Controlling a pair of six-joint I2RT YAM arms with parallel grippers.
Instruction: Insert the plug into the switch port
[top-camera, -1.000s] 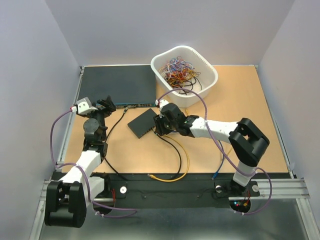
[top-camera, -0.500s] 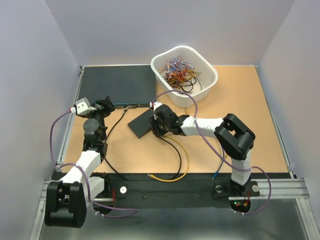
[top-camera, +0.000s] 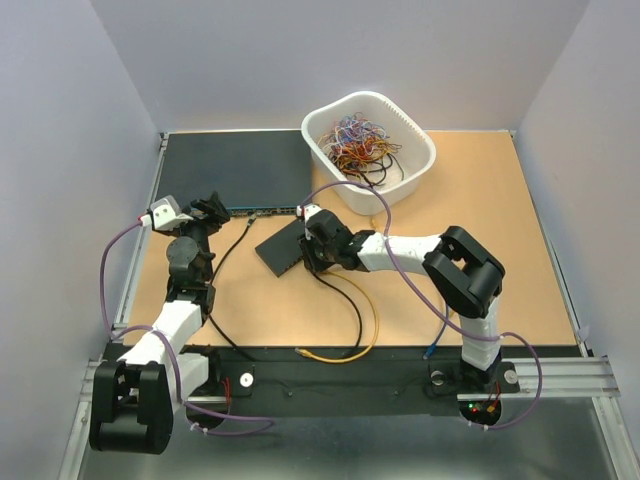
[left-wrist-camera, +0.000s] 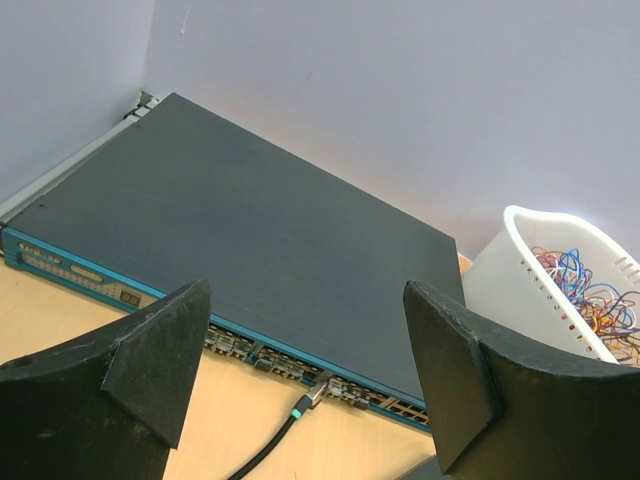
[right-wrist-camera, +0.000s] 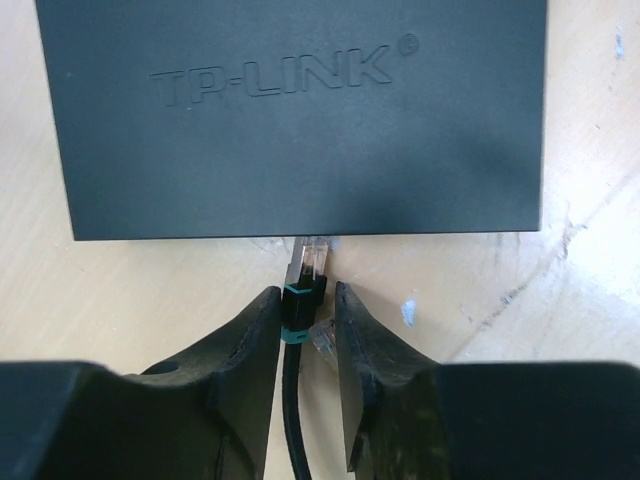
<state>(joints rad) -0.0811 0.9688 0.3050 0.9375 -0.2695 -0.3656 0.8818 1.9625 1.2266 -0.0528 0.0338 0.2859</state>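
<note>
The box (top-camera: 283, 248), small, flat, black and marked TP-LINK on top, lies on the tabletop (top-camera: 500, 230) and serves as the landmark.

The plug (right-wrist-camera: 310, 258) is at the middle of the box's near edge as the right wrist view shows it. Its clear tip touches that edge or comes very close to it. The face of that edge is hidden in every view, so how far the tip reaches in cannot be told.

The right end effector (right-wrist-camera: 306, 305) is on the same side of the box, just behind the plug. It is narrow, with its fingers (right-wrist-camera: 250, 345) on either side of the plug's black, teal-banded boot. One finger touches the boot. Whether the pair actually clamps it I cannot tell. The black cable (right-wrist-camera: 292, 420) runs back from the boot between the fingers, away from the box.

The left end effector (left-wrist-camera: 307, 300) is well to the left of the box, wide and holding nothing. It faces the rack unit (left-wrist-camera: 230, 230), which lies beyond the box against the back wall. A second black cable (left-wrist-camera: 285, 432) is plugged into the rack unit's teal front.

Behind and to the right of the box is a white basket (top-camera: 420, 165) of tangled wires. A yellow cable (top-camera: 352, 345) curves over the tabletop on the near side of the box.
</note>
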